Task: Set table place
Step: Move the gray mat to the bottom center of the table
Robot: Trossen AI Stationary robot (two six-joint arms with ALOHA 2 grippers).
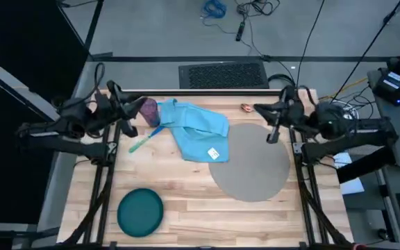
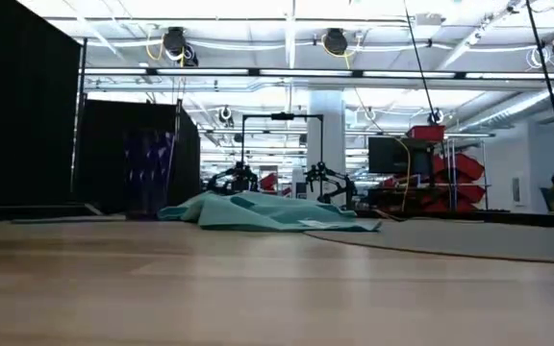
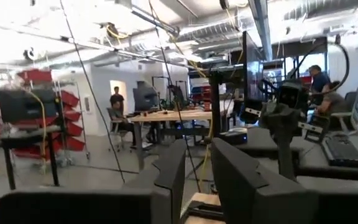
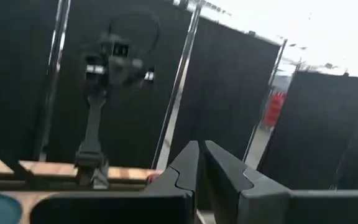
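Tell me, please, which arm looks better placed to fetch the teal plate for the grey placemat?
Probably the left: the plate lies at the table's left front corner, on the left gripper's side. The right gripper hovers by the placemat.

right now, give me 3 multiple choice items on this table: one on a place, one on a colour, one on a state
1. Where does the dark teal round plate lie?
A. on the round grey placemat
B. on bare wood at the light-wood table's near left corner
C. under the cloth

2. What colour is the crumpled cloth napkin?
A. light blue
B. red
C. white

3. What is the state of the large round grey placemat?
A. folded in half
B. flat, with the cloth's edge resting on it
C. held by a gripper

Key: 1 B, the high view shows it apart from the placemat. 2 A, high and low views agree. 3 B, its grey surface is partly under the cloth and both grippers wait at the far edge.
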